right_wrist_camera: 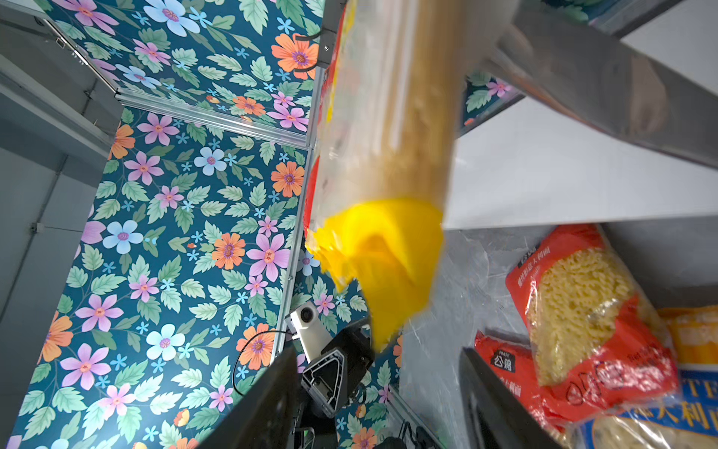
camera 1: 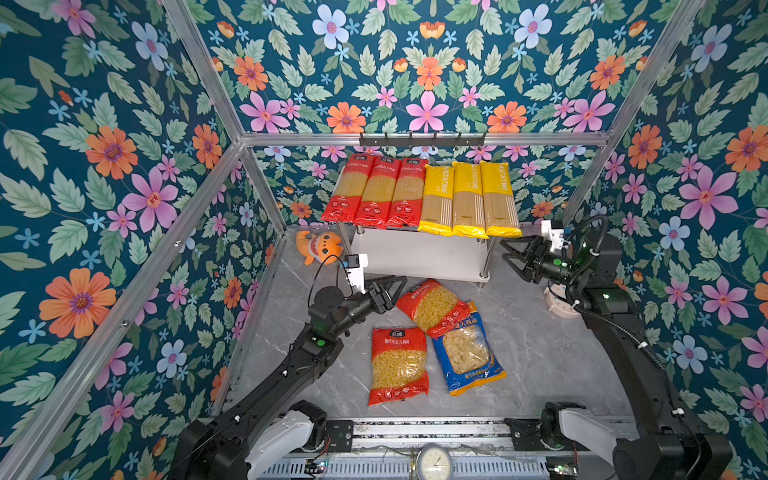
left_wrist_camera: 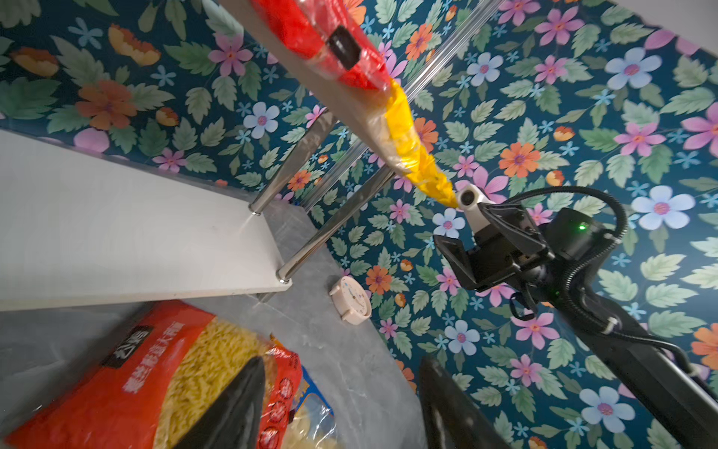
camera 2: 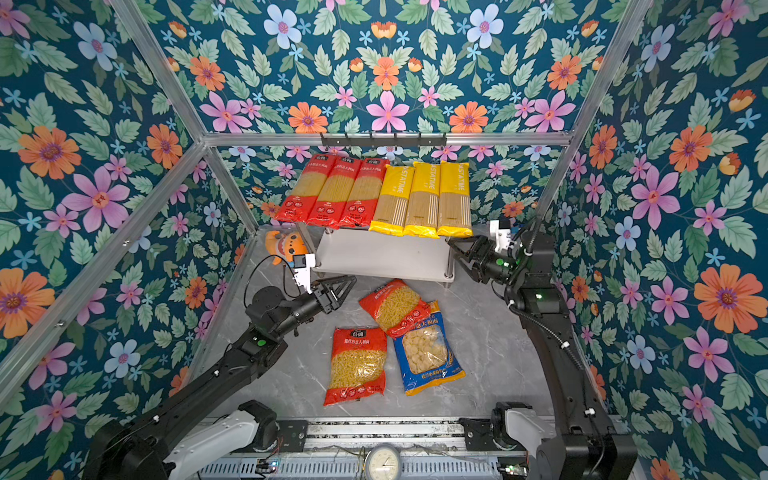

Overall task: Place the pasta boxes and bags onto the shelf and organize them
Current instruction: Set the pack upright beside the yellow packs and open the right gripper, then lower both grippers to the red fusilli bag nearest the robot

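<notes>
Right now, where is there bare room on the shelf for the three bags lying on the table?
The lower white board is bare between its chrome legs. The top board is crowded: three long red spaghetti packs and three long yellow spaghetti packs cover it side by side. The grey marble tabletop lies bare right of the blue-and-yellow plastic bag.

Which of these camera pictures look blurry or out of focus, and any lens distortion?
Right wrist view: the long yellow-ended spaghetti pack near the lens is smeared and soft, as is the chrome shelf leg. Left wrist view: mostly sharp; only the black gripper fingers are soft. Both top views: sharp, evenly lit, with wide-angle stretching toward the corners.
</notes>
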`<control>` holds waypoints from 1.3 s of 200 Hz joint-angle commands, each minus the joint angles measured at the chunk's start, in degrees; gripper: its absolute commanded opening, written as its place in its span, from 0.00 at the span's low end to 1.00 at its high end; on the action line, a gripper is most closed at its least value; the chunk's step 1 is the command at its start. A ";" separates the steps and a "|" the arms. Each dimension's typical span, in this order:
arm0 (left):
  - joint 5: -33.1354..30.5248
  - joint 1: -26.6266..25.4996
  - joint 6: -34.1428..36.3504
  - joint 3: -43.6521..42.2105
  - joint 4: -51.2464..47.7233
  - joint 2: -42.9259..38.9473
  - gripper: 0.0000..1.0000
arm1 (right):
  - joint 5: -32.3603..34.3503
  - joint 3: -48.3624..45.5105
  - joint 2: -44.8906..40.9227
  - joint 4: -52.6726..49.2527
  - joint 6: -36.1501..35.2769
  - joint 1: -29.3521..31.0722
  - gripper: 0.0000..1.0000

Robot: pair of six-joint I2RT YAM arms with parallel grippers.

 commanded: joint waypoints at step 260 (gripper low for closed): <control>-21.85 -1.31 -3.43 -11.83 -38.93 -1.85 0.73 | 39.07 -19.32 0.24 -19.16 -14.01 33.29 0.62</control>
